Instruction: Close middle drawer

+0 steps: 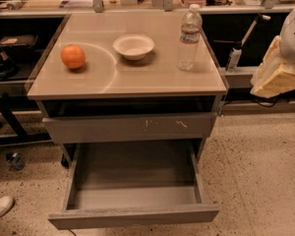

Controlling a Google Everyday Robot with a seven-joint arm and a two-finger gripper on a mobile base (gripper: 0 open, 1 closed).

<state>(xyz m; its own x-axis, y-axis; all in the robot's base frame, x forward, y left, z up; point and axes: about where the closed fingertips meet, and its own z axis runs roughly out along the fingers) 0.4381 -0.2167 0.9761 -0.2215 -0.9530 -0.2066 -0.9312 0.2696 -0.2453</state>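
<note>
Middle drawer [133, 193] - pulled well out of the cabinet toward the camera, box fully exposed. Long axis runs left-right across the view; the plain front panel faces the camera at the bottom edge of the frame, and the sides run back under the cabinet. Inside is bare grey.

Just above it, the scratched drawer front [130, 128] sits only slightly out, with a dark gap between it and the cabinet top [152, 80]. White scratch marks show right of its centre.

On the cabinet top:
- orange [73, 56], left side
- white bowl [133, 46], near the middle, toward the back
- water bottle [189, 37], upright, right of the bowl, apart from it

Gripper [278, 77] - at the far right edge, about level with the cabinet top and well apart from the drawer, beside the cabinet. Only the cream fingers and the white wrist end above them show, cut off by the frame. Cannot tell whether it is open or closed; nothing seen in its hold.

A white shoe [0, 206] shows at the lower left on the speckled floor [255, 171].
</note>
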